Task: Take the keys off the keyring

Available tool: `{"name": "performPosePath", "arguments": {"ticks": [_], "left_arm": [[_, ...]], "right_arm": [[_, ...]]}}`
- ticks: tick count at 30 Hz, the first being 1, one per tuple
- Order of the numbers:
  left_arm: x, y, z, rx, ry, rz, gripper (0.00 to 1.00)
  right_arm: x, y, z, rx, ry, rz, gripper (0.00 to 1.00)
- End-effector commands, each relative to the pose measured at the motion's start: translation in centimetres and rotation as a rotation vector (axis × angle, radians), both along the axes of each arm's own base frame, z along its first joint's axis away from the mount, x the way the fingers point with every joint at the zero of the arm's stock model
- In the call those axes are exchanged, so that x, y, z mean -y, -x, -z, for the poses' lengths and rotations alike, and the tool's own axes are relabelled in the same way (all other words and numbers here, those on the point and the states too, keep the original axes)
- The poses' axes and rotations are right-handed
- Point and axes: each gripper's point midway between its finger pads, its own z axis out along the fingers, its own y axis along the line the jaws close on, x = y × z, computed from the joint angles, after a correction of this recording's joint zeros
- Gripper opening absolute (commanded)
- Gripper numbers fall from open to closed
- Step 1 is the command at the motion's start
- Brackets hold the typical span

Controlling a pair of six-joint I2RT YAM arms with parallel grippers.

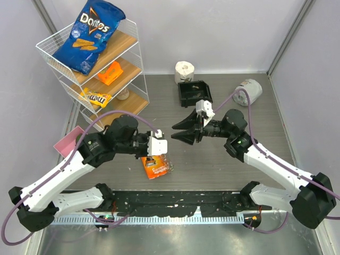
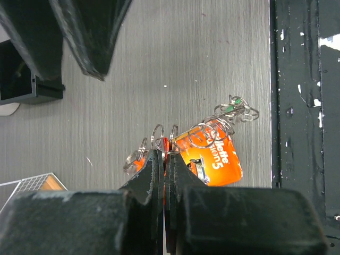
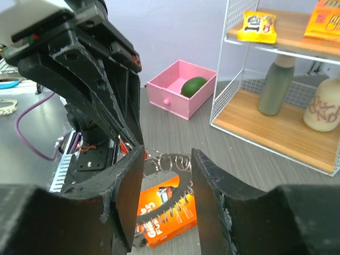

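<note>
My left gripper [image 1: 158,154] [image 2: 164,151] is shut on the keyring, and a red sliver shows between its jaws. It holds the keyring [image 3: 183,187], a dark curved band strung with several small wire rings [image 2: 204,134], high above an orange box. A green-headed key [image 2: 234,104] hangs at the far end of the string of rings; the other keys are too small to make out. My right gripper [image 1: 175,133] [image 3: 167,159] faces the left one from the right. Its jaws stand open, with the band seen in the gap beyond them.
An orange Gillette razor box [image 1: 154,166] [image 2: 212,156] lies flat under the ring. A wire shelf [image 1: 101,69] with snacks stands back left, with a pink box [image 1: 66,143] [image 3: 183,87] near it. A black tray [image 1: 194,91] and two toilet rolls [image 1: 184,70] [image 1: 249,90] sit at the back.
</note>
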Motion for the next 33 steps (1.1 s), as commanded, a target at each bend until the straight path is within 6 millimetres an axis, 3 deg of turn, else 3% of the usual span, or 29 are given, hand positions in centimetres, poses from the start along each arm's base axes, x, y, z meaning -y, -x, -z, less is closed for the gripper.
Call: {"name": "performPosePath", "arguments": {"ticks": [1, 20, 33], "left_arm": [[0.7, -1.1, -2.9, 0.071, 0.054, -0.007, 0.0], [0.4, -1.8, -3.7, 0.074, 0.099, -0.088, 0.0], [1.4, -1.3, -3.6, 0.013, 0.135, -0.072, 0.0]], "right_arm": [[-0.8, 0.8, 0.2, 0.021, 0.037, -0.078, 0.44], [-3.7, 4.0, 4.2, 0.015, 0.164, -0.223, 0.34], [-4.2, 4.1, 3.8, 0.035, 0.14, -0.201, 0.3]]}}
